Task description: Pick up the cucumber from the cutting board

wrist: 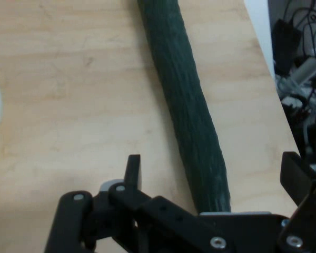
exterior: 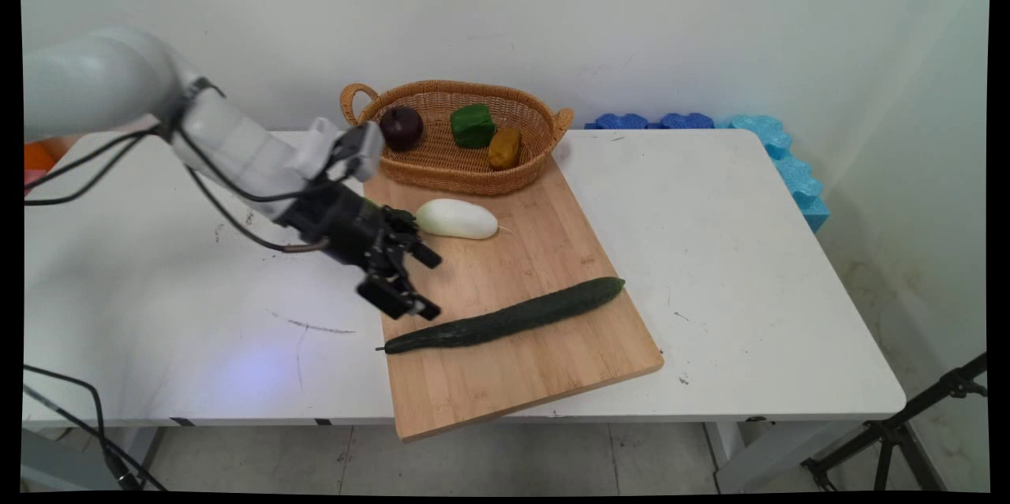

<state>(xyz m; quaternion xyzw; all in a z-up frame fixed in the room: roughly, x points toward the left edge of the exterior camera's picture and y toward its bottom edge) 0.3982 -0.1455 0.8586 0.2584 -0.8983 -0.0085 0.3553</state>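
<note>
The black two-finger claw [exterior: 428, 283] hangs over the left edge of the pale bamboo cutting board [exterior: 536, 307], its fingers spread wide apart with nothing between them. In the hand view one fingertip [wrist: 132, 171] stands at the left and the other at the far right, and the long dark green cucumber [wrist: 192, 113] runs up between them from just above the claw's linkage, lying on the board and not touched by either finger.

In the main view the cucumber [exterior: 509, 319] lies slantwise across the near half of the board, its thin stalk end at the board's left edge just below the claw and its blunt end toward the right. A smooth white oblong vegetable [exterior: 456, 218] rests on the far part of the board, just right of the claw's upper finger; its edge shows at the hand view's left margin.

On the far end of the board stands an oval woven wicker basket [exterior: 544, 125] with a handle at each end. It holds a dark purple round fruit [exterior: 402, 128], a green bell pepper [exterior: 473, 125] and a small brownish-yellow piece [exterior: 504, 147], side by side.

The board lies on the white bench [exterior: 750, 267], its near corner overhanging the front edge. Blue foam pieces [exterior: 781, 157] sit along the bench's far right side against the wall.
</note>
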